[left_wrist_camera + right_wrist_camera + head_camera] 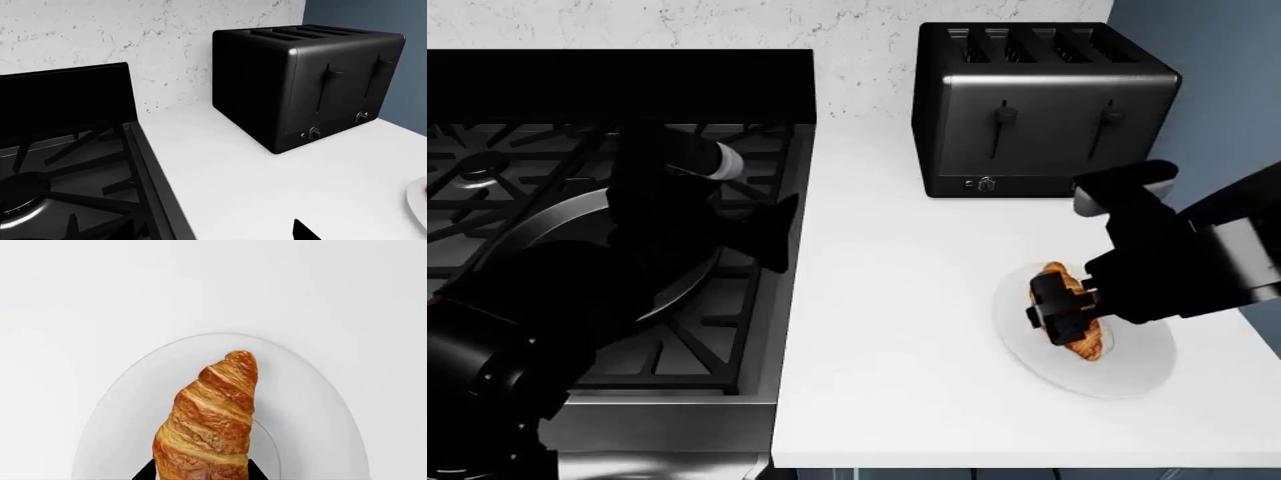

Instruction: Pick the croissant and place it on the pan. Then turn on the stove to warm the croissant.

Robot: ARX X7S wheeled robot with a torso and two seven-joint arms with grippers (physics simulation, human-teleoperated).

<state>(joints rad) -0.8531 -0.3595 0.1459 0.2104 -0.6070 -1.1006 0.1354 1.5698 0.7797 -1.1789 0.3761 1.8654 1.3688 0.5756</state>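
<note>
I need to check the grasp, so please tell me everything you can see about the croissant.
The croissant is a golden-brown crescent pastry with ridged, flaky layers, tapering to a narrow tip. It lies flat on a round white plate on the white counter, in front of the black toaster. The right claw straddles its wide end: dark fingertips show on both sides. Whether they already press it cannot be told.

Flaky, ridged golden-brown croissant looks glossy on a smooth white glazed plate; the matt white surface carries a satin black metal toaster.
</note>
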